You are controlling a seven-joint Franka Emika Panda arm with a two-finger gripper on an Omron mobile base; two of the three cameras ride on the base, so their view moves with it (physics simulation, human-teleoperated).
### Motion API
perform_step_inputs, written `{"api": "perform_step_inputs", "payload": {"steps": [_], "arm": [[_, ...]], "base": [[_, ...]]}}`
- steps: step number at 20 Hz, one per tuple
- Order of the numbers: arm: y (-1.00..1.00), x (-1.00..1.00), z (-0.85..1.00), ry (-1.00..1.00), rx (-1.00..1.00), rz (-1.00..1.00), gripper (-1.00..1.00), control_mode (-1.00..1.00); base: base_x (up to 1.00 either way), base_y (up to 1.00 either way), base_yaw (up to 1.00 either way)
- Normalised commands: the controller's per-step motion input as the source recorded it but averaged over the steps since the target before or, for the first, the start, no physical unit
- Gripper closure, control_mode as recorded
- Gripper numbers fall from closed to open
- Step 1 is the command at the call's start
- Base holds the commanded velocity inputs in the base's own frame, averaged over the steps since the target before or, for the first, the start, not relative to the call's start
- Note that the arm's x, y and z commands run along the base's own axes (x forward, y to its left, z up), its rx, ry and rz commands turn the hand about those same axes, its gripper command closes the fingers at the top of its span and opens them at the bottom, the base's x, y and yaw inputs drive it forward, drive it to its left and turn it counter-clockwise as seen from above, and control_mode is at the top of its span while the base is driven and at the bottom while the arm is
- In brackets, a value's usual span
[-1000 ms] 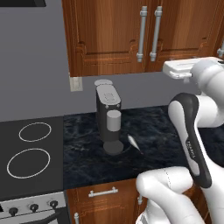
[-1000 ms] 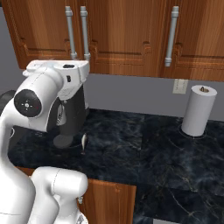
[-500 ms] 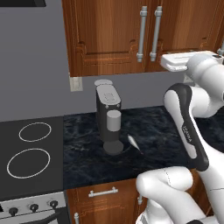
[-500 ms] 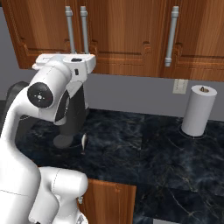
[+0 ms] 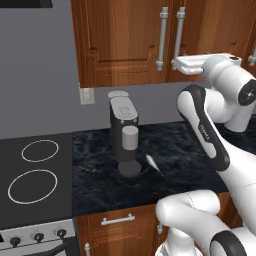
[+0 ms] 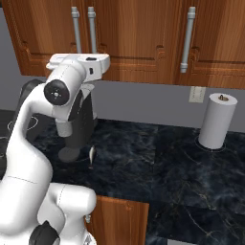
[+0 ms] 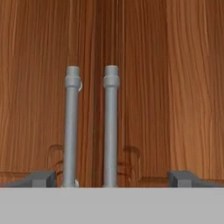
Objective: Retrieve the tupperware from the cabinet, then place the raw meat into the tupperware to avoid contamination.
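The gripper (image 7: 112, 178) faces the cabinet (image 5: 125, 40) head-on, raised to the level of the doors' lower edge. Its two dark fingertips (image 7: 39, 178) stand far apart, wide open with nothing between them but the two silver handles (image 7: 71, 127), which hang side by side on either side of the seam where the doors meet. Both doors are shut (the tupperware cannot be seen anywhere on the counter, so nothing can be said about where it sits).

In the left base view the white hand (image 5: 192, 63) hovers just in front of the right-hand handle (image 5: 179, 37), near it but whether it touches cannot be told.

The raw meat (image 5: 152, 163) lies on the dark marbled counter (image 5: 190, 150), a small pale sliver just beside the round base of the coffee machine (image 5: 125, 132). In the right base view the meat (image 6: 91, 154) shows just right of the same machine (image 6: 79, 124), and a white paper-towel roll (image 6: 217, 120) stands upright well apart, toward the far right by the wall. A stove (image 5: 32, 180) with two ring burners sits left of the counter.
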Motion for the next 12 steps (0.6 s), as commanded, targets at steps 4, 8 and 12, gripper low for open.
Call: {"api": "perform_step_inputs", "payload": {"steps": [4,8,12], "arm": [[0.0,0.57,0.0,0.0,0.0,0.0,-1.0,-1.0],[0.0,0.55,0.0,0.0,0.0,0.0,-1.0,-1.0],[0.0,0.54,0.0,0.02,0.0,0.0,-1.0,-1.0]], "base": [[0.0,0.0,0.0],[0.0,0.0,0.0],[0.0,0.0,0.0]]}}
